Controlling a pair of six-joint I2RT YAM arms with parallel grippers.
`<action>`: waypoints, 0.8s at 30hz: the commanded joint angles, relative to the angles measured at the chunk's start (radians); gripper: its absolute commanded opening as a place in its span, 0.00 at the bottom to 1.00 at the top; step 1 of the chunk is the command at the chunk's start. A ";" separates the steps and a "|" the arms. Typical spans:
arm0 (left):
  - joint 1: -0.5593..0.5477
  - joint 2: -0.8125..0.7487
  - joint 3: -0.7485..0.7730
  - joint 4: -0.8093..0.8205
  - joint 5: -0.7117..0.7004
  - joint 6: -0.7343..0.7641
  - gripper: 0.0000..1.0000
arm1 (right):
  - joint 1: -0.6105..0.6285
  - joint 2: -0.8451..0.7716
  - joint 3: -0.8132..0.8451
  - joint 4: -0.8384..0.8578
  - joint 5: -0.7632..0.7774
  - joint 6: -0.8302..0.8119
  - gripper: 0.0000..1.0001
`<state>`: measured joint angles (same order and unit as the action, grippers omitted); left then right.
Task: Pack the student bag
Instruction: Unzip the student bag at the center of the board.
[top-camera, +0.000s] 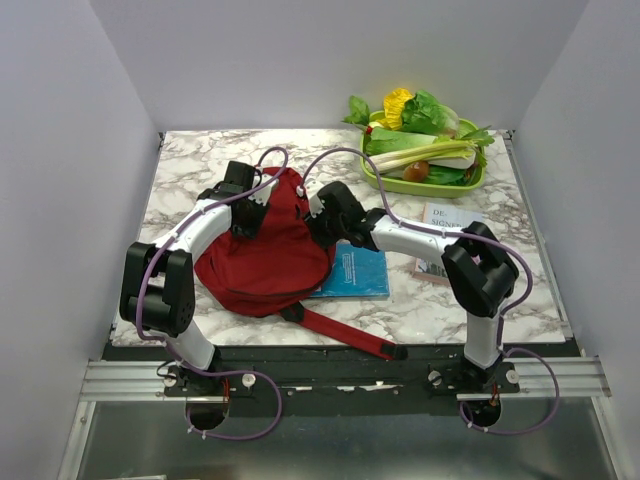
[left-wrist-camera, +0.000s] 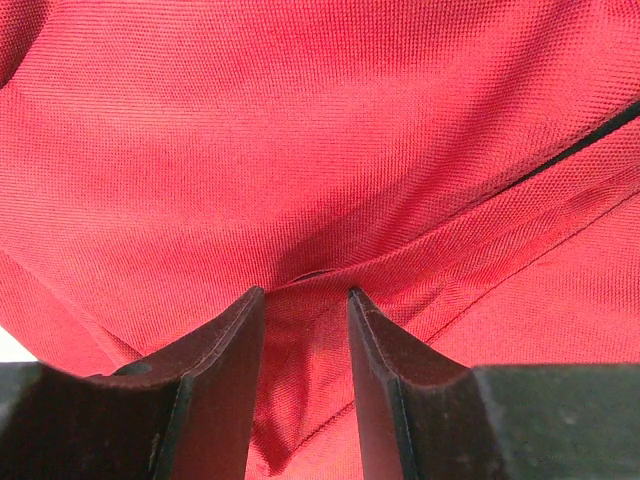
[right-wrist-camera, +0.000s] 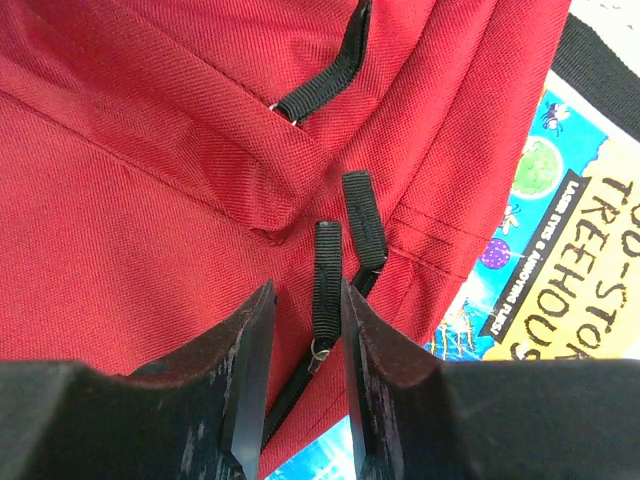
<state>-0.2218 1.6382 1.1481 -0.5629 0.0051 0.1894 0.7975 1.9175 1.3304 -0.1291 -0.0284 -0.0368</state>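
Dark red woven fabric, soft and slumped: the student bag (top-camera: 265, 255) lies flat near the middle of the marble-patterned bench (top-camera: 200, 160), between the two arms. Its right edge overlaps a blue book (top-camera: 358, 275).

- Strap (top-camera: 340, 332): long, red with a black end, trailing from under the bag toward the near edge of the bench.
- Surface: fine weave, folded and creased, crossed by seams and a doubled line of stitching.
- Fittings, seen from the right wrist: a black webbing tab (right-wrist-camera: 330, 80) set in a fold, and two black zip pulls (right-wrist-camera: 362, 215) below it.

Left claw (left-wrist-camera: 303, 300): on the bag's far left part. The jaws stand a narrow way apart, with a raised ridge of red cloth running into the gap. Whether the cloth is pinched or only lies between them cannot be told.

Right claw (right-wrist-camera: 307, 295): at the bag's far right side. The jaws are narrowly apart, with one zip pull standing between them close to one finger, apparently loose.

Hidden or cut off:
- From above, both claws cover parts of the bag's sides.
- The blue book's bright cover is partly under the bag, its title cut off at the frame edge.
- A second printed item (top-camera: 445, 215) lies partly behind the right arm, its lettering incomplete.
- A green tray (top-camera: 425, 190) of vegetables sits at the far right corner. The single pieces are hard to separate.
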 joint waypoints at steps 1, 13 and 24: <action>0.007 -0.014 -0.004 0.015 0.021 -0.005 0.47 | 0.005 0.026 0.026 -0.030 -0.015 -0.018 0.41; 0.007 -0.026 -0.022 0.028 0.026 -0.005 0.47 | 0.003 0.061 0.026 -0.024 0.022 -0.011 0.41; 0.009 -0.032 -0.031 0.035 0.027 -0.004 0.47 | 0.003 -0.037 -0.014 0.028 0.019 0.026 0.09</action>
<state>-0.2214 1.6363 1.1294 -0.5396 0.0124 0.1894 0.7975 1.9537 1.3399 -0.1341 -0.0174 -0.0254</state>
